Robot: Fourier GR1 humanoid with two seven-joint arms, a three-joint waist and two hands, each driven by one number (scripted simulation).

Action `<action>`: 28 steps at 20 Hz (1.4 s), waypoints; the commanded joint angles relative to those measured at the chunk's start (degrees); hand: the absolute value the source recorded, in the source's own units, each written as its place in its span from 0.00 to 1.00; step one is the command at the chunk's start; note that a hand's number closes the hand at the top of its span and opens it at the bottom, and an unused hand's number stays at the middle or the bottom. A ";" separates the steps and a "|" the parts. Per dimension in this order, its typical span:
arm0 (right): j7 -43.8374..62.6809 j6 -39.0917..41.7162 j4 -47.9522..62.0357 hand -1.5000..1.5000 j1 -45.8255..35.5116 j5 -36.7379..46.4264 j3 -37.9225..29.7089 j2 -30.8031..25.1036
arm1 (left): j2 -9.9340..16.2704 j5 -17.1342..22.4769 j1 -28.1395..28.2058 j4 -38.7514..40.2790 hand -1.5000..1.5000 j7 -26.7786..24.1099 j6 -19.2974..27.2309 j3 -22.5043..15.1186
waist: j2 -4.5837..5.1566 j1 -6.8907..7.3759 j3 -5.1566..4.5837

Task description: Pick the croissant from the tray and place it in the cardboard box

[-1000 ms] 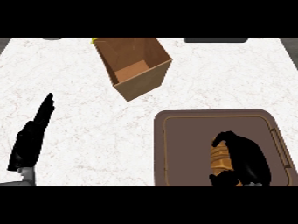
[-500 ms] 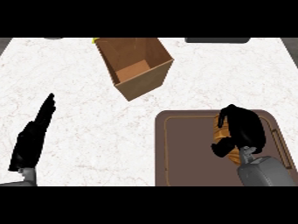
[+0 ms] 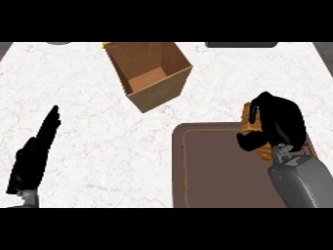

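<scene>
Over tray's [image 3: 197, 166] far right edge, my right hand [image 3: 280, 122] curled round croissant [image 3: 250, 124], lifted. Risk: croissant only partly wrapped, could slip during carry left to box [image 3: 151, 75]; box tilted, might clip wall. Left hand [image 3: 35, 156] rested flat-fingered on desk [image 3: 90, 132].

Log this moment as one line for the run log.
phase: carrying | right hand: shut on croissant, over tray's far edge | left hand: open, resting at left | cardboard box: open, nothing inside
</scene>
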 commanded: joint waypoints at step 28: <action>-4.93 -16.08 37.54 1.00 -48.27 -17.18 -6.62 13.61 | -0.89 -0.79 -3.85 2.80 0.50 -0.30 -0.71 0.64 | 0.49 1.65 -0.02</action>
